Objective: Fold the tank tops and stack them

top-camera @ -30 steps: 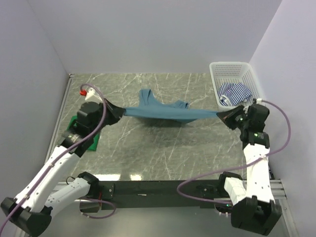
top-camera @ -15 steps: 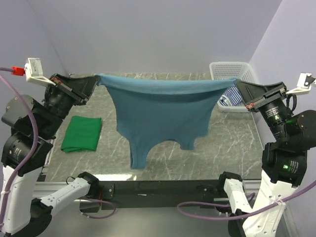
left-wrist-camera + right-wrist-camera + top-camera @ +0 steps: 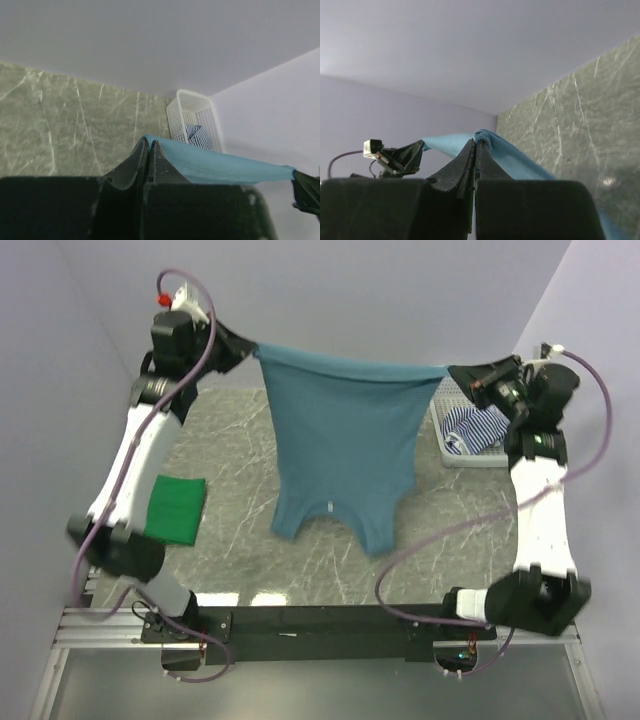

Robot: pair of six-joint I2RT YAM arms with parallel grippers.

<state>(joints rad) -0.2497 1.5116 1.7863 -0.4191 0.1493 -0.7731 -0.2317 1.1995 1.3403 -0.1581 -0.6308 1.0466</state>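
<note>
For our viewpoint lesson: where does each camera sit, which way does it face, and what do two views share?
Top external: above, behind the bases, looking down at the table; both arms show, stretching the teal tank top.
Left wrist: on the left arm, facing along its shut jaws toward the basket.
Right wrist: on the right arm, facing along its shut jaws toward the left arm.
Shared: both wrist views show the top's taut edge.

Teal top (image 3: pixel 215 167) — taut in jaws
</note>
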